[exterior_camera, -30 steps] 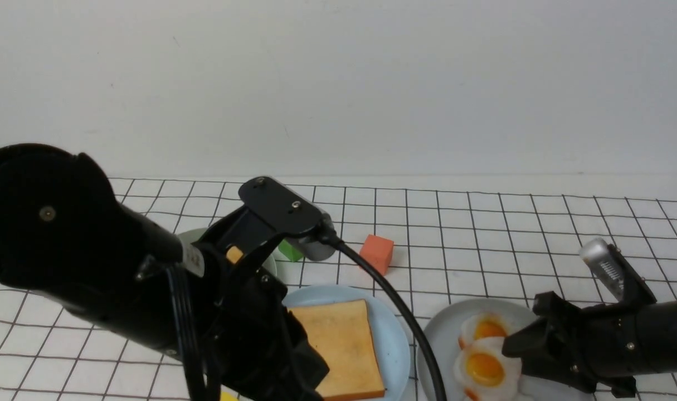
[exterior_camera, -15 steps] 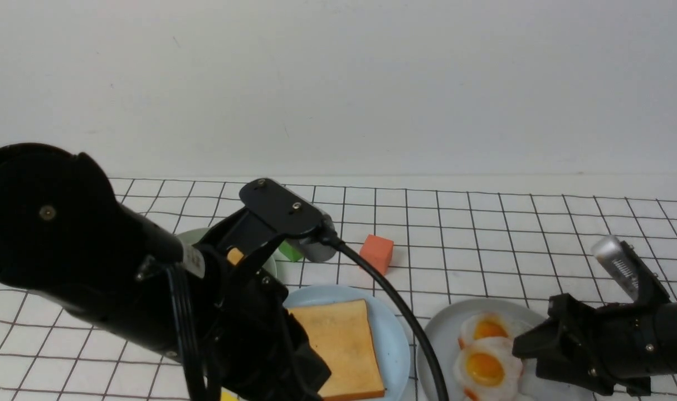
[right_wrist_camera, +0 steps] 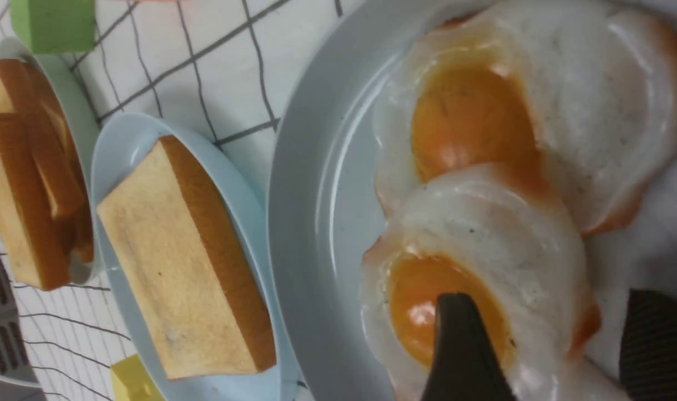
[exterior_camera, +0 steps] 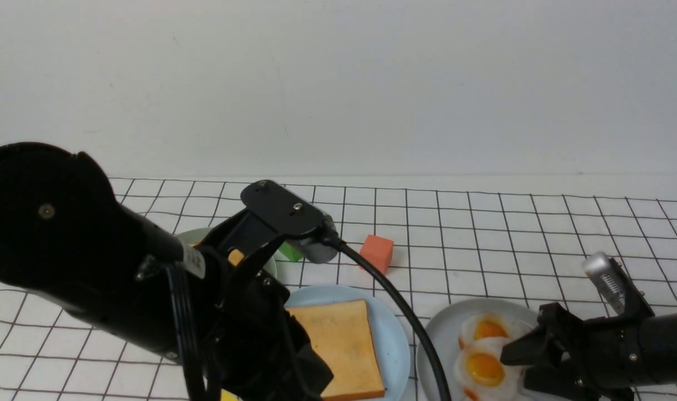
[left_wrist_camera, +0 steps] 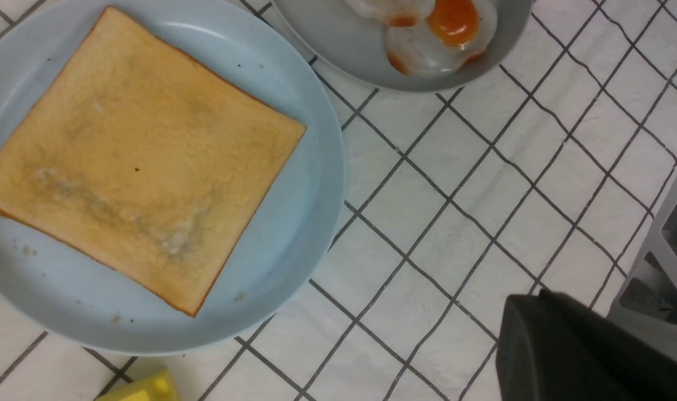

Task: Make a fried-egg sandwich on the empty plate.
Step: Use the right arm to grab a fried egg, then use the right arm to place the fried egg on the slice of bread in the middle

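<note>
The light-blue empty plate (exterior_camera: 393,334) now carries one golden toast slice (exterior_camera: 341,345); it also fills the left wrist view, plate (left_wrist_camera: 316,195) and toast (left_wrist_camera: 137,161). No stacked fried-egg sandwich is in view. To its right a grey plate (exterior_camera: 441,334) holds two fried eggs (exterior_camera: 483,365). My right gripper (exterior_camera: 515,367) is open low over the nearer egg (right_wrist_camera: 483,245), one finger over the yolk and the other past the egg's edge, gripper (right_wrist_camera: 550,301). My left gripper (left_wrist_camera: 533,303) is shut and empty beside the blue plate.
A pale green plate (right_wrist_camera: 84,128) with more toast slices (right_wrist_camera: 32,184) stands behind the blue plate, mostly hidden by my left arm in the front view. A red block (exterior_camera: 376,252) and a green block (exterior_camera: 289,252) lie farther back. A yellow block (left_wrist_camera: 143,387) sits near the blue plate.
The right gripper's jaws have spread wider, and it drew back a little and then came forward again to the nearer egg. The left arm has barely moved.
</note>
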Robot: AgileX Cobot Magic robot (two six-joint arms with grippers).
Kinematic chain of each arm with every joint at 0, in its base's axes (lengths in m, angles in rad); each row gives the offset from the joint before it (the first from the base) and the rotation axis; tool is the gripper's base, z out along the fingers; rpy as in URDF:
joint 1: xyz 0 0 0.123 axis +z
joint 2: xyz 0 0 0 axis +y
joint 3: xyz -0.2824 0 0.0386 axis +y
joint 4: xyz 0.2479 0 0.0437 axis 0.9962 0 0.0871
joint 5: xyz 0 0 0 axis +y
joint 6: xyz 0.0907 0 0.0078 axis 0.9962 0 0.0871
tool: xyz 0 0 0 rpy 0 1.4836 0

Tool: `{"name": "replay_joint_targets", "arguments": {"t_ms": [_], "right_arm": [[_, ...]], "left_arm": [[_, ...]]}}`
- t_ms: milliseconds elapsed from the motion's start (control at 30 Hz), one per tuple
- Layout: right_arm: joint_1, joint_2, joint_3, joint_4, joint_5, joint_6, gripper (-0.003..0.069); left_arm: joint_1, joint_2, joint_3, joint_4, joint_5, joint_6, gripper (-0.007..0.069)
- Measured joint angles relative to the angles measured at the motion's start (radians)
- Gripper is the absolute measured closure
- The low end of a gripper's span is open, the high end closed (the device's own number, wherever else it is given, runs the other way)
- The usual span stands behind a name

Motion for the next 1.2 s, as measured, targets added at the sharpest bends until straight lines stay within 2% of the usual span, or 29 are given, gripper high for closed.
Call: {"name": "replay_joint_targets", "arguments": {"t_ms": [200, 400, 533, 767, 967, 1200], "right_arm": [[0.000, 0.019, 0.001, 0.036, 0.006, -0.039, 0.0339], [0.000, 0.023, 0.005, 0.028, -0.008, -0.061, 0.0491], [0.000, 0.023, 0.005, 0.021, 0.002, -0.063, 0.0545], [0.000, 0.023, 0.005, 0.018, 0.033, -0.063, 0.0549], [0.002, -0.068, 0.010, -0.004, 0.045, -0.063, 0.0549], [0.004, -0.212, 0.005, -0.006, 0.083, -0.038, 0.0549]], "left_arm": [[0.000, 0.000, 0.000, -0.002, 0.003, 0.000, 0.0638], [0.000, 0.000, 0.000, -0.003, 0.003, 0.000, 0.0638], [0.000, -0.001, 0.000, -0.003, 0.003, 0.000, 0.0638], [0.050, -0.049, 0.001, -0.003, 0.030, -0.008, 0.0638], [0.131, -0.137, 0.001, 0.000, 0.148, -0.069, 0.0638], [0.135, -0.196, 0.001, 0.010, 0.240, -0.118, 0.0638]]}}
